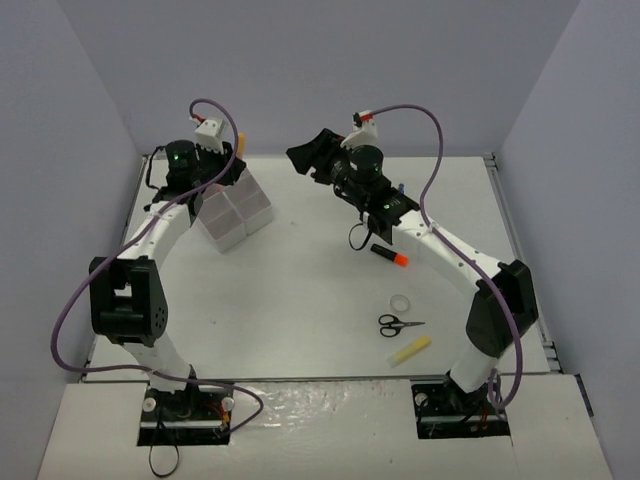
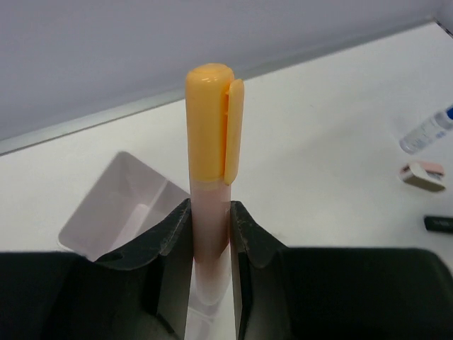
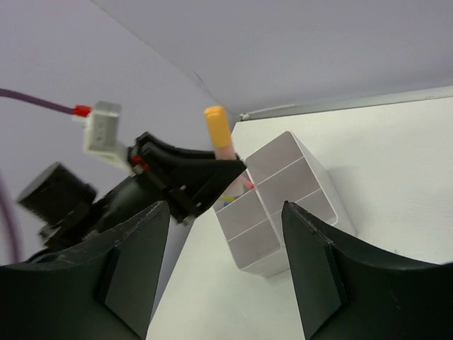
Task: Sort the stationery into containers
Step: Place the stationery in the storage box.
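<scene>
The left gripper (image 2: 210, 212) is pinching an orange-capped highlighter (image 2: 212, 127) by its pale pink barrel, its two black fingers (image 2: 170, 227) pressing on either side just below the cap, so that the cap and a short stretch of barrel are rising above the fingertips while the rest is running down between them and out of sight. The highlighter is standing nearly upright, its long axis close to vertical, cap pointing up and clip facing the right-hand finger. It is hanging at the far left of the table (image 1: 330, 290), over or just beside the far corner of the white tray (image 1: 235, 215); which compartment lies under it cannot be told. The right gripper (image 3: 225, 209) is hovering apart from the tray with its fingers spread wide and holding nothing, facing the tray and the held highlighter. The scissors (image 1: 398, 324), tape roll (image 1: 400, 301) and yellow highlighter (image 1: 410, 350) are lying near the right arm's base.
</scene>
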Motion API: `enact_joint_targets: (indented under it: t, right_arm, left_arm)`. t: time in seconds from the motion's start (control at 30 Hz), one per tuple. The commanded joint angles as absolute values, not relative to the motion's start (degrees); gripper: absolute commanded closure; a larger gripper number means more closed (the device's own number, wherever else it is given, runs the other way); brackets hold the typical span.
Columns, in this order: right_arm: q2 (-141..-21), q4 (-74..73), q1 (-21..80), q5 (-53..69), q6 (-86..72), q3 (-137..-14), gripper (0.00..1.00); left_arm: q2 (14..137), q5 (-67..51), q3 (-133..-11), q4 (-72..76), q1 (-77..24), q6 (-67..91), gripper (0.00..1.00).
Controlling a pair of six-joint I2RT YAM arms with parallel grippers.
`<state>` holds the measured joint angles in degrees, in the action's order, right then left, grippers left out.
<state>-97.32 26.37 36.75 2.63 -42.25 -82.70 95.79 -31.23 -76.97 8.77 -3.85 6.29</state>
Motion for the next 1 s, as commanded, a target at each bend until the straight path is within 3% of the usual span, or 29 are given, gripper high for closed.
enact_joint_targets:
  t: [0.0,0.33,0.8,0.9,0.97]
  right_arm:
    - [-90.15,29.85,37.71,1.76,-39.48,-79.53,0.39]
    - [-83.37,27.18,37.53,-1.28,-36.5,-73.57,0.39]
    - [-77.67,24.61,37.17,-4.44,-34.99,-70.68,0.39]
    - [-77.16,23.89,37.02,-4.86,-34.26,-70.51,0.39]
    - [-76.81,22.73,37.0,-4.93,-32.49,-70.49,0.36]
  left_arm:
    - [101.4,-26.02,-76.6,34.78,-0.4,13.46,1.0]
    - [111.92,-24.27,-79.72,43.8,-0.35,12.19,1.0]
    - [115.94,-23.01,-79.96,47.0,-0.79,5.84,1.0]
    - [115.43,-23.89,-78.49,47.54,-0.79,5.44,0.77]
    - [114.86,-24.25,-78.13,47.72,-0.79,5.62,0.68]
